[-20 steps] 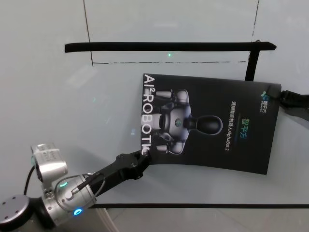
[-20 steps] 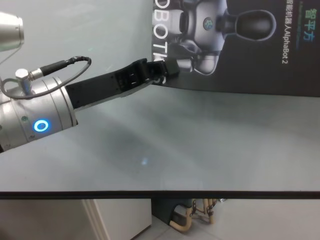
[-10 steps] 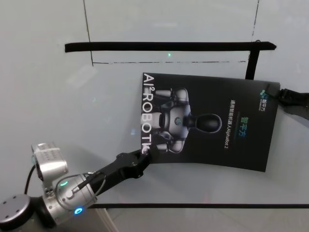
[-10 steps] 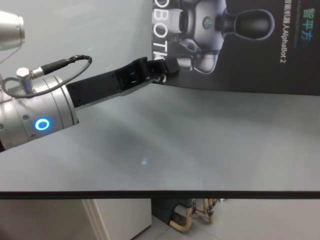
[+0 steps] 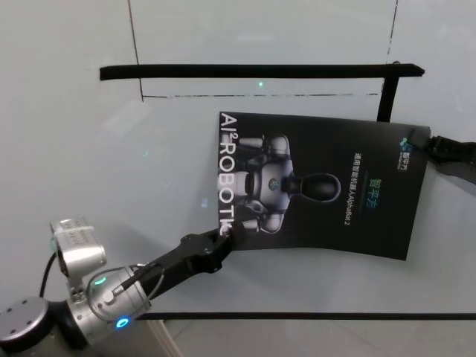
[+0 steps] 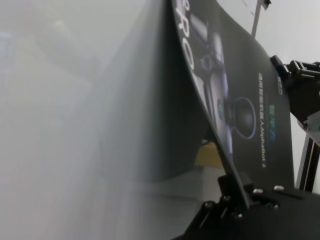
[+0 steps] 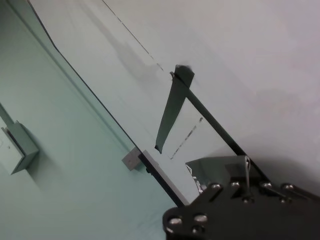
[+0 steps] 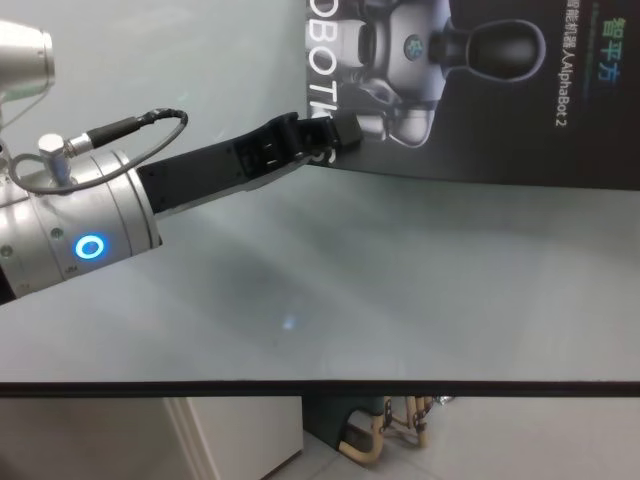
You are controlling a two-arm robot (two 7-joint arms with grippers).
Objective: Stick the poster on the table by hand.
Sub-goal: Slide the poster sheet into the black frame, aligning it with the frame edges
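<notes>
Two-arm placement of a poster on a desk. The poster (image 5: 320, 186), a thin dark charcoal sheet printed with a silver-grey humanoid robot and white lettering, lies toward the right of the pale grey, glossy desk (image 5: 89, 163), rotated so its text runs sideways. The left gripper (image 5: 232, 233) is clamped on the sheet's near left corner; the left wrist view shows the edge pinched between its jaws, with the sheet bowing upward off the surface. The right gripper (image 5: 433, 146) sits at the far right corner; whether it is apart or together cannot be told. Progress, as a judgement: the sheet is positioned but not flattened; its near edge curves and the left side stands lifted, so pressing down and release remain. Black tape strips (image 5: 260, 71) form a long bar and a short upright leg beyond the poster. The desk's sheen mirrors the arm and a small light point.
</notes>
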